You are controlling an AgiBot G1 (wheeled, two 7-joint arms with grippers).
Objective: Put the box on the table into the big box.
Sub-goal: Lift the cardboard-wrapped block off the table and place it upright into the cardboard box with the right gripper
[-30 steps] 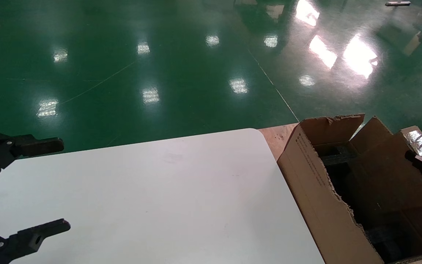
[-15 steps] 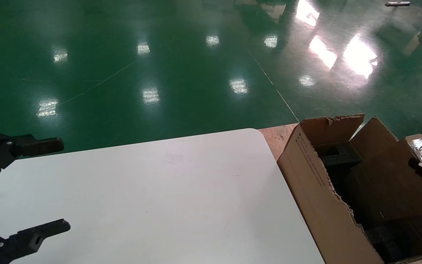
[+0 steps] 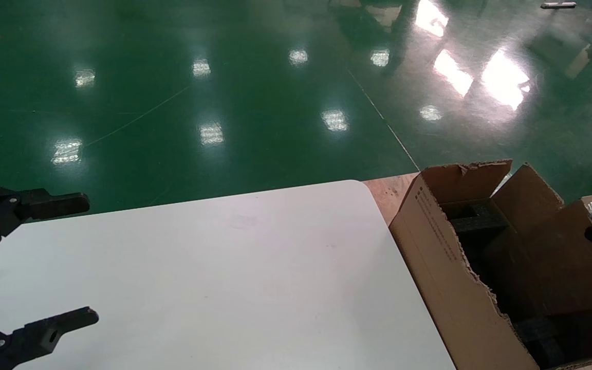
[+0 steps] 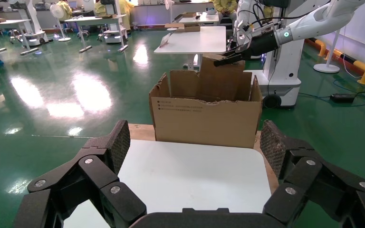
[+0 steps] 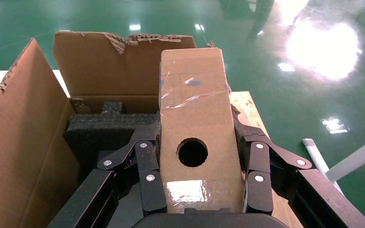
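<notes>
Since a second ago, the box (image 5: 195,128) has drifted rightward above the big box (image 3: 445,267), held across its long sides in the right tool (image 5: 197,190). It looks light, stiff and tape-slick, so a mid-side hold suits it. Over the bare tabletop (image 3: 234,277), the left tool (image 3: 44,262) hangs wide open.

The right gripper (image 5: 196,156) clamped the box (image 5: 195,118) between its fingers (image 5: 147,175), the round hole in the top face showing. The box hung over the big box (image 5: 24,137), where black foam (image 5: 107,128) lay inside against the torn far flap.
</notes>
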